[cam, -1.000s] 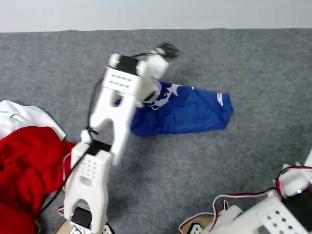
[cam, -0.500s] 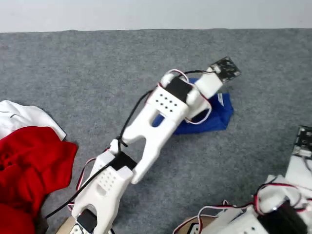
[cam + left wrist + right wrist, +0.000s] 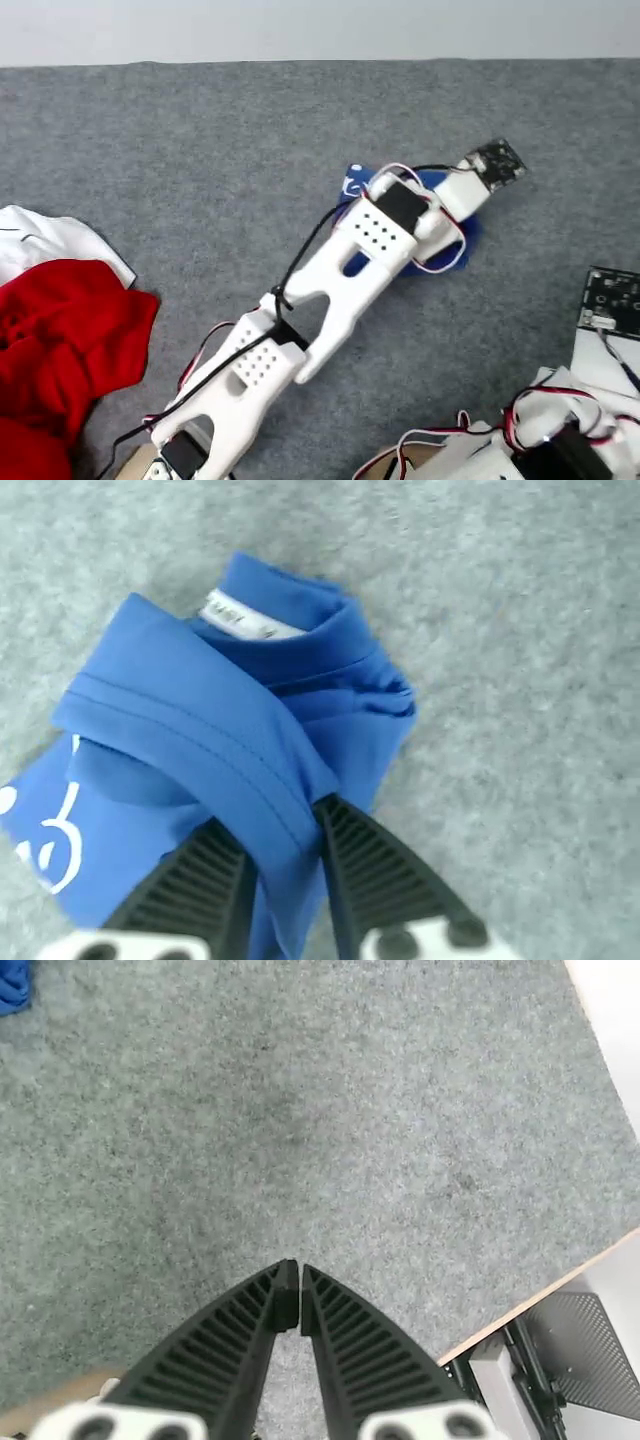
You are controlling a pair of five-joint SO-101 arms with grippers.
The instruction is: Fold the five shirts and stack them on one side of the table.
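Nothing legible was there. The crumpled blue cotton shirt [image 3: 180, 710], lying right of centre, bore a small white sewn neck label [image 3: 240, 620] whose print was too small to read, and a white curly printed motif [image 3: 45, 830] forming no clear letters.

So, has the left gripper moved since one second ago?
Yes. In the high view the left gripper went right, away from the red shirt, gripping an edge of the blue shirt.
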